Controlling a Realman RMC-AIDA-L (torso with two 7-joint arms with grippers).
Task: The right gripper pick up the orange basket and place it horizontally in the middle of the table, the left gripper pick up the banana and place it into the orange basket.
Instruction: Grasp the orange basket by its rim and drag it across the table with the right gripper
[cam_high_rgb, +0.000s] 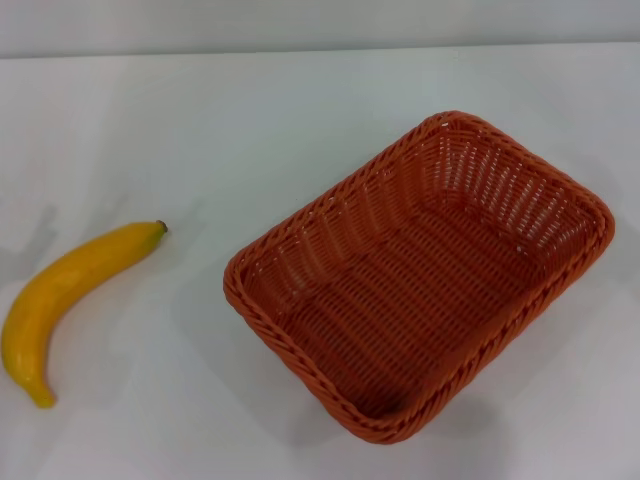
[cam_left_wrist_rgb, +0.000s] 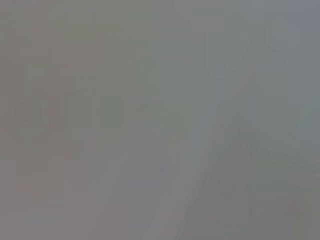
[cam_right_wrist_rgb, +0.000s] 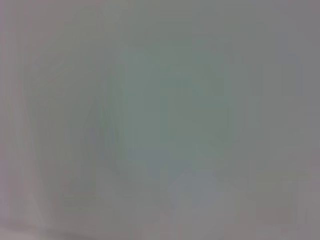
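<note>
The orange basket (cam_high_rgb: 420, 280) lies on the white table (cam_high_rgb: 200, 130) right of the middle in the head view, turned at an angle, open side up and with nothing in it. The banana (cam_high_rgb: 65, 300) rests on the table at the left, its dark tip pointing toward the basket and its stem end near the front edge. Neither gripper shows in the head view. Both wrist views give only a plain grey surface, with no fingers and no object in them.
A pale wall runs along the table's far edge (cam_high_rgb: 320, 50). Bare white tabletop lies between the banana and the basket and behind both.
</note>
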